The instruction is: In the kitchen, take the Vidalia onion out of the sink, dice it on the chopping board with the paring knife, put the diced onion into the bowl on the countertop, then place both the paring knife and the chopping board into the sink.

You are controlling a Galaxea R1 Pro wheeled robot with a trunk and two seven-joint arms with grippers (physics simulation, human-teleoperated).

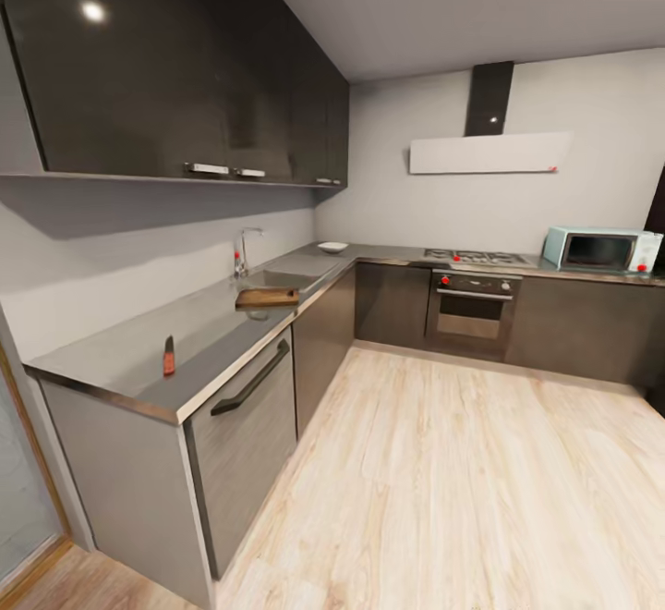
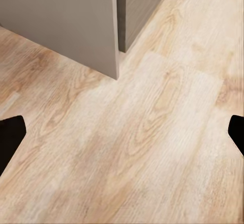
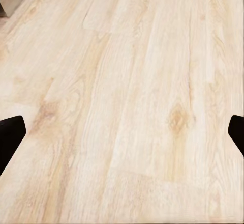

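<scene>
Standing well back from the worktop (image 1: 139,351), the robot has nothing done yet, I judge. The onion can't be made out in the sink (image 1: 277,277), left of centre. Board (image 1: 267,297) beside it, knife (image 1: 169,356) lower left, bowl (image 1: 332,247) beyond. Left gripper (image 2: 122,137) and right gripper (image 3: 122,137) gape empty over floor (image 1: 443,481).

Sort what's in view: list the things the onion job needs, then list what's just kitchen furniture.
For the job: knife, chopping board, sink, bowl, countertop.

Just there: microwave, oven, hob, extractor hood, wall cabinets, dishwasher.
</scene>
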